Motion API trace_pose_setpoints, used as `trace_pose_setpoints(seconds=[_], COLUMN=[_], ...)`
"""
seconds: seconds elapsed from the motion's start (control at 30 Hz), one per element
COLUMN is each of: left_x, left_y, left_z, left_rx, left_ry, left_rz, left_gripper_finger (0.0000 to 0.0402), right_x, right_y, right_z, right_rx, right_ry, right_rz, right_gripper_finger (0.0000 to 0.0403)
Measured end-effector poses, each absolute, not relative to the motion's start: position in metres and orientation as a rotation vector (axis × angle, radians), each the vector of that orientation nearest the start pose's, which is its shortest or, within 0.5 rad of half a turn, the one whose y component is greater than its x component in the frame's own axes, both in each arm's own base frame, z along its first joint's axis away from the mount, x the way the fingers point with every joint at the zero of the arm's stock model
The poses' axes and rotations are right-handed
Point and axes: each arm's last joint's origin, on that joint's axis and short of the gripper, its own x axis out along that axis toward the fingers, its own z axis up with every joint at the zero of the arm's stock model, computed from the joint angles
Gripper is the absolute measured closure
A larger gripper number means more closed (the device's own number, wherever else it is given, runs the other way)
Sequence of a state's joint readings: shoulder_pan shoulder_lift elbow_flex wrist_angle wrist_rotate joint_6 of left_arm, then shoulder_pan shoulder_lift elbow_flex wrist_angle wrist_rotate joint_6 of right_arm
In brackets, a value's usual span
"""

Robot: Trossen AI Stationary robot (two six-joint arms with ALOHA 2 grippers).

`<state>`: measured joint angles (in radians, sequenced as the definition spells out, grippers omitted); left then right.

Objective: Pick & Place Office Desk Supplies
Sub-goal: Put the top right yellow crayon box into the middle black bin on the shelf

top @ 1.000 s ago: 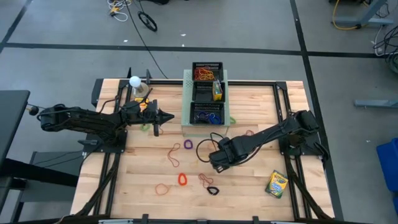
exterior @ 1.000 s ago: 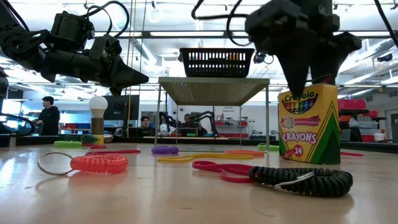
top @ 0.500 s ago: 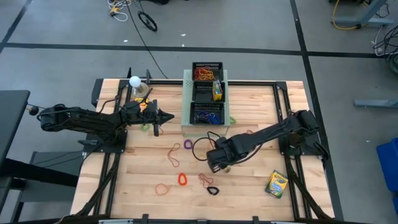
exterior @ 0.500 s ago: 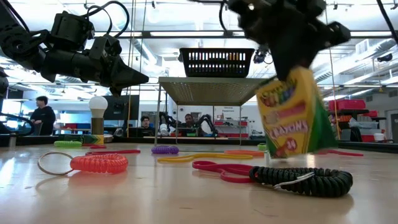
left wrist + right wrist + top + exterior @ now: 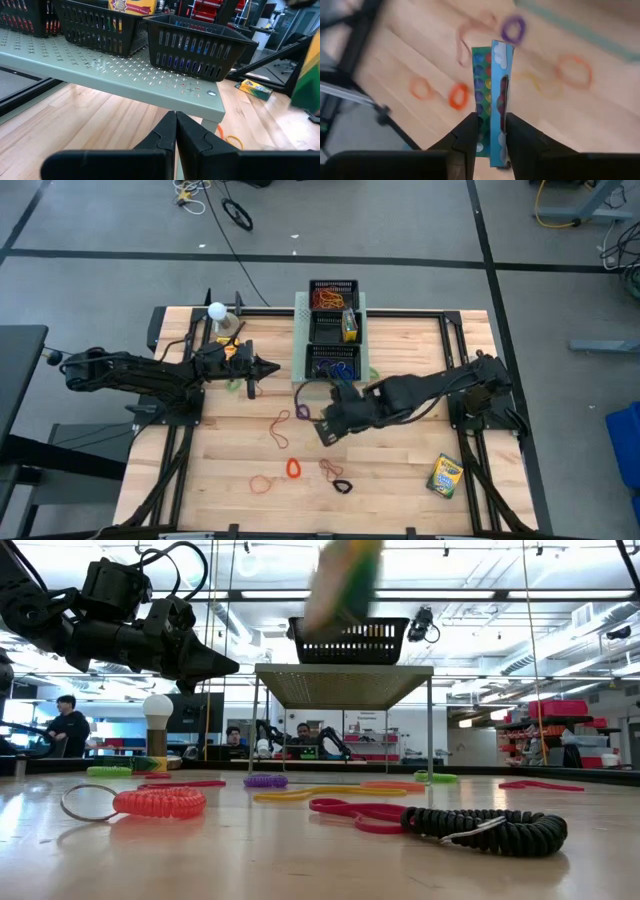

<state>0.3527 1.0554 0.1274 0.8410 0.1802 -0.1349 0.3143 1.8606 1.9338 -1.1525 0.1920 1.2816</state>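
Observation:
My right gripper (image 5: 490,131) is shut on a yellow-and-green crayon box (image 5: 491,95), high above the table's middle (image 5: 328,428). In the low view the box (image 5: 345,580) shows as a tilted blur near the top. My left gripper (image 5: 175,132) hangs shut and level beside the pale-green box (image 5: 300,340), touching nothing. Three black mesh trays (image 5: 333,330) sit on that box, and one holds a crayon box (image 5: 350,328). Loops lie flat on the wood: purple (image 5: 303,412), red coil (image 5: 294,468), black coil (image 5: 342,485). My right gripper pinches the crayon box between its two fingers (image 5: 470,131), one on each broad face near the box's end (image 5: 492,142). The fingers slant down from the table's right side. The box sticks out past the fingertips, tilted and lifted clear of the table.
Another crayon box (image 5: 445,476) lies flat near the table's front right corner. A white ball on a stand (image 5: 216,311) stands at the far left. An orange ring (image 5: 262,483) lies near the front edge. Black arm frames run along both sides of the table.
My right gripper has taken hold of the crayon box that stood upright on the table. It has raised it well clear and swung a little toward the table's left edge. The box has tipped from upright to tilted.

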Motion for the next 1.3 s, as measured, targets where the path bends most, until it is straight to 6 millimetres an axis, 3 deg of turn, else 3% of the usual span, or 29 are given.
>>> trace_pose_setpoints(seconds=[0.1,0.2,0.43,0.57,0.67,0.8,1.3], left_x=[0.171,0.171,0.171,0.171,0.171,0.171,0.171], left_y=[0.058,0.058,0.058,0.058,0.058,0.058,0.058], left_z=[0.165,0.165,0.165,0.165,0.165,0.165,0.165], left_rx=[-0.157,-0.157,-0.158,-0.157,-0.157,-0.157,-0.158], left_ry=[0.072,0.072,0.073,0.072,0.072,0.072,0.073], left_rz=[0.177,0.178,0.177,0.178,0.178,0.177,0.178], left_gripper_finger=[0.0387,0.0387,0.0387,0.0387,0.0387,0.0387,0.0387], right_x=[0.366,0.369,0.367,0.356,0.348,0.35,0.369], right_y=[0.104,0.083,0.0,-0.044,-0.068,-0.086,-0.109], right_z=[0.375,0.395,0.432,0.44,0.439,0.429,0.393], right_rx=[0.867,0.847,0.826,0.82,0.83,0.852,0.816], right_ry=[0.816,0.719,0.587,0.578,0.6,0.665,0.807], right_rz=[-0.543,-0.563,-0.659,-0.748,-0.81,-0.838,-0.917], right_gripper_finger=[0.0309,0.0309,0.0309,0.0309,0.0309,0.0309,0.0309])
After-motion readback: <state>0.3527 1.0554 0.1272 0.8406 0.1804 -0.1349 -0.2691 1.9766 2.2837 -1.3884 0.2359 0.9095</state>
